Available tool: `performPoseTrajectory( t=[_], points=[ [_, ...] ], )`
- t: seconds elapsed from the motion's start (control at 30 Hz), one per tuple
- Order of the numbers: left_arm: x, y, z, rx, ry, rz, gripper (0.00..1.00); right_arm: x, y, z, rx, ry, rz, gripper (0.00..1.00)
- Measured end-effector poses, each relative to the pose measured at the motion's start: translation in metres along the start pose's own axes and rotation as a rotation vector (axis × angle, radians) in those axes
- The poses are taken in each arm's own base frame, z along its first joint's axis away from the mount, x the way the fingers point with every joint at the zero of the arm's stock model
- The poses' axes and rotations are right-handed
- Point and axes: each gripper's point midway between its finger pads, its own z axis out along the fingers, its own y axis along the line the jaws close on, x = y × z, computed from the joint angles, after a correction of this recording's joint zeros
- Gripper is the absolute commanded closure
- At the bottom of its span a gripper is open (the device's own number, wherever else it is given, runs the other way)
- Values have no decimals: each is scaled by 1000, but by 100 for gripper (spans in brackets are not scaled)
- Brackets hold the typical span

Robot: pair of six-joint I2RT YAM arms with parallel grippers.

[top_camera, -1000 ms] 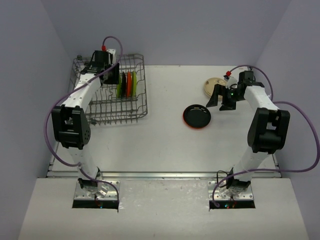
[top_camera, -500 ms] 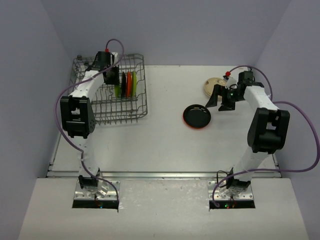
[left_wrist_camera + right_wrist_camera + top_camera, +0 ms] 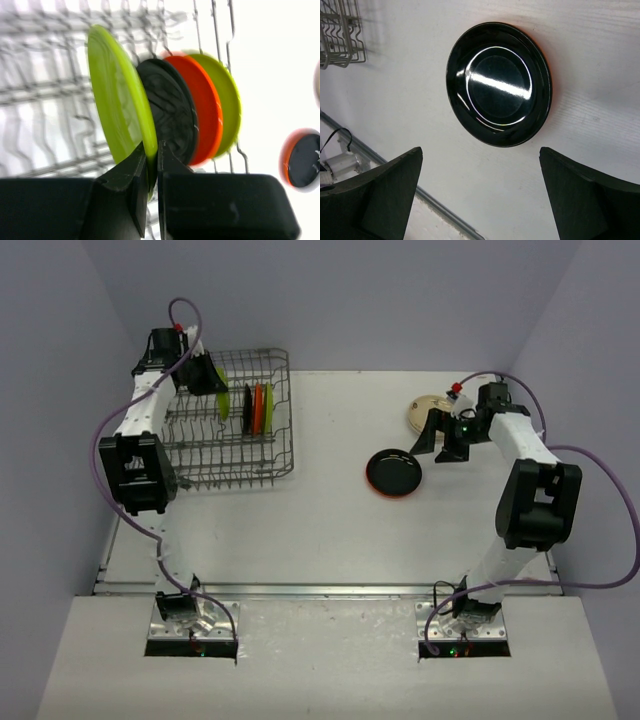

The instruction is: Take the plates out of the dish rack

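**Surroundings: table and enclosure**

Flat white rectangular tabletop [image 3: 300, 530], matte finish. Plain pale lavender panel walls [image 3: 400, 300], standing at the far edge and along both sides. Thin silvery rail [image 3: 330, 590], apparently metal, running along the table's near edge. Light grey speckled ledge [image 3: 330, 680], just nearer than the rail.

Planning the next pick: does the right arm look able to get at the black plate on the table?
Probably yes: the right gripper hangs open close by, facing the black plate, with nothing between them.
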Motion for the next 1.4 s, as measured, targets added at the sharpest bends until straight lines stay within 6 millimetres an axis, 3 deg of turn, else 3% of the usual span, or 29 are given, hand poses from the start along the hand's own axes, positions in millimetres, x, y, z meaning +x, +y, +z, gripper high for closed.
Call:
performPoseTrajectory(
  t=[0.2, 0.27, 0.33, 0.37, 0.47, 0.5, 0.53, 0.6, 0.7, 0.77, 0.83, 0.9, 1.0, 1.17, 1.33, 1.4],
  points=[
    [-67, -19, -57, 7, -188, 125, 100, -3, 13, -8, -37, -20, -2, 2],
    [-77, -37, -79, -13, -242, 265, 100, -4, 18, -11, -52, -27, 2, 3],
    [-73, -65, -97, -23, -265, 425, 100, -5, 25, -15, -71, -34, 3, 4],
    [-65, -84, -104, -23, -274, 518, 100, -6, 28, -17, -84, -37, 5, 5],
    [-18, -157, -116, 4, -321, 867, 100, -8, 43, -23, -136, -45, 15, 8],
    [7, -186, -117, 20, -371, 1028, 100, -9, 50, -25, -157, -48, 18, 9],
    [39, -200, -120, 25, -390, 1181, 100, -9, 56, -27, -178, -53, 15, 9],
    [127, -217, -122, 125, -333, 1463, 100, -9, 70, -30, -214, -53, 10, 10],
    [192, -199, -113, 132, -268, 1743, 100, -3, 97, -33, -263, -47, -36, 10],
    [219, -180, -110, 84, -246, 1925, 100, 7, 121, -27, -303, -34, -91, 10],
    [254, -168, -112, 97, -239, 2103, 100, 26, 147, -17, -349, 13, -139, 11],
    [284, -168, -117, 151, -264, 2262, 100, 49, 171, -4, -391, 83, -176, 11],
    [301, -178, -123, 195, -335, 2410, 100, 71, 192, 12, -424, 160, -202, 11],
    [295, -197, -133, 165, -463, 2504, 100, 88, 199, 33, -431, 234, -208, 23],
    [293, -209, -135, 157, -522, 2528, 100, 104, 206, 49, -434, 293, -229, 54],
    [293, -211, -135, 156, -528, 2530, 100, 110, 210, 51, -440, 310, -245, 78]
  ],
)
